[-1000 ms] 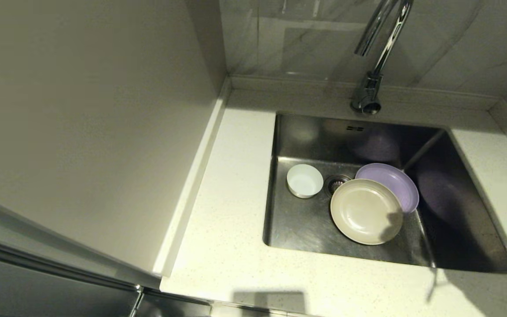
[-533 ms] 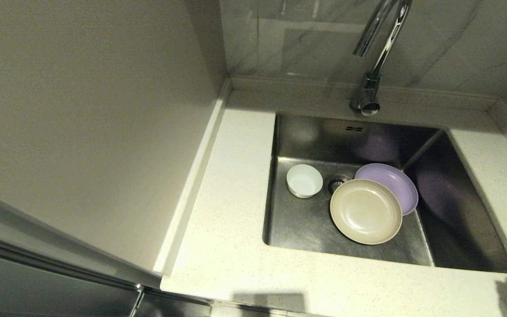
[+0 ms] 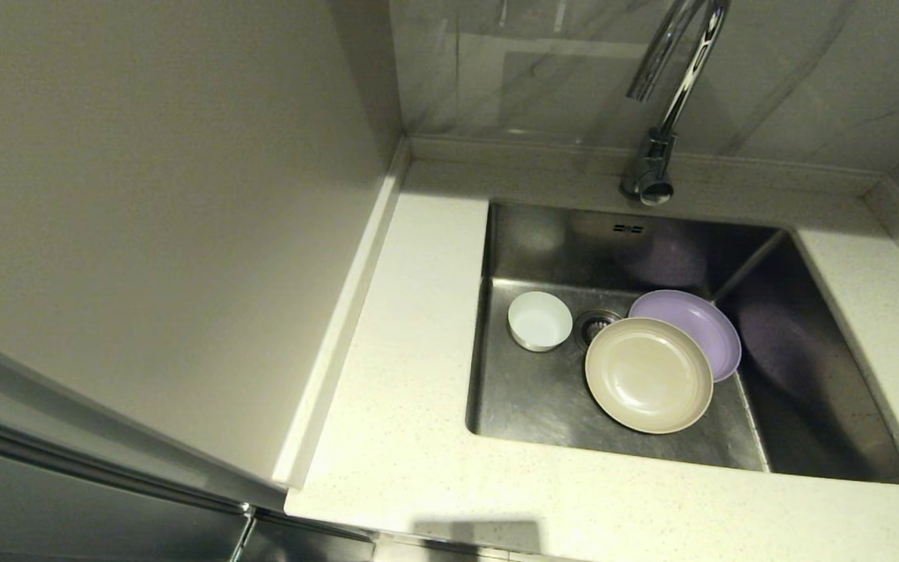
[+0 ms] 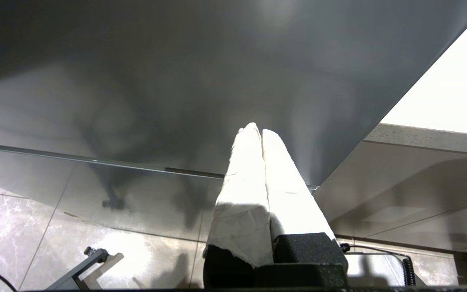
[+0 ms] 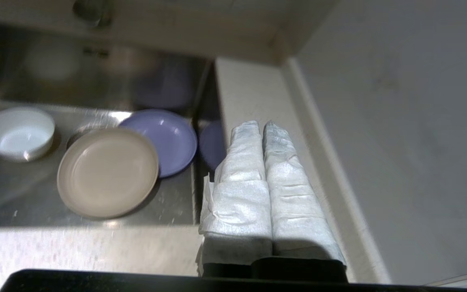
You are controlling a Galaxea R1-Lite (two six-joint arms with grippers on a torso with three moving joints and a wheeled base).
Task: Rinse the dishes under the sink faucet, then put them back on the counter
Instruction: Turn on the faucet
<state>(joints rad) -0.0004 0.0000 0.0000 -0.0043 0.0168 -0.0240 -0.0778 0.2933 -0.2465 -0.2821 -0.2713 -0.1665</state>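
Speckled counter [image 3: 410,437] surrounding the sink [image 3: 527,406]: you are seeing bowl [image 3: 540,320], beige plate [image 3: 648,375] and lilac plate [image 3: 711,328] lying in the basin, unrinsed beneath a dry faucet [image 3: 672,86]. Right gripper [image 5: 262,123] and left gripper [image 4: 256,129] are pressing closed, empty.

The left gripper [image 4: 261,132] has its two white wrapped fingers [image 4: 245,190] pressed together, with nothing between them. It points at a dark grey cabinet front [image 4: 176,81], and under it is a marbled tiled floor [image 4: 10,235]. At one side the speckled edge of the desk [image 4: 428,136] is visible.
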